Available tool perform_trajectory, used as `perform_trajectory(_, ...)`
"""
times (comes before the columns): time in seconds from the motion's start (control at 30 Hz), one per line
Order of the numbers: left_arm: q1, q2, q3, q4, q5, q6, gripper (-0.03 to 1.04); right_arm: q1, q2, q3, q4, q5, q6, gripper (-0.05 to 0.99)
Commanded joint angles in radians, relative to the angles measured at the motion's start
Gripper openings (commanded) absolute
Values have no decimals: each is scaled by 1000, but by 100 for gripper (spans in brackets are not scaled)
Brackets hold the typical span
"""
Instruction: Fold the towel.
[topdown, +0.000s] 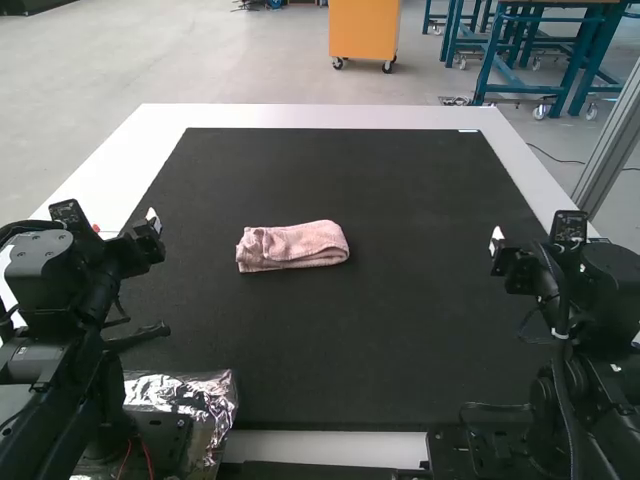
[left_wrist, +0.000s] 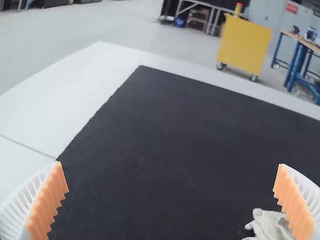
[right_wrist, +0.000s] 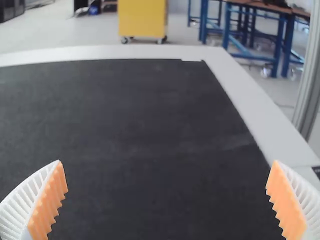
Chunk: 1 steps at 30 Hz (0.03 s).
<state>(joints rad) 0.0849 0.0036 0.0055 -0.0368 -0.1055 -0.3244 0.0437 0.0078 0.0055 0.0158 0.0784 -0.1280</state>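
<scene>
Towel (topdown: 292, 246) folded on black mat (topdown: 320, 340)

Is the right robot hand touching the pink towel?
Apart. The high view shows a wide strip of black mat between the right hand and the towel, which lies well off to the hand's left.

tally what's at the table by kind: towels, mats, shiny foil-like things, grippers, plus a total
Towel, pink: 1
Black mat: 1
Shiny foil-like thing: 1
Grippers, left gripper and right gripper: 2
Total: 5
</scene>
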Motion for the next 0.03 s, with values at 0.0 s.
perform_trajectory(0.0,6,-4,-6,5,-10,-13,97,-5,-8,-7,4,-9,-10,92)
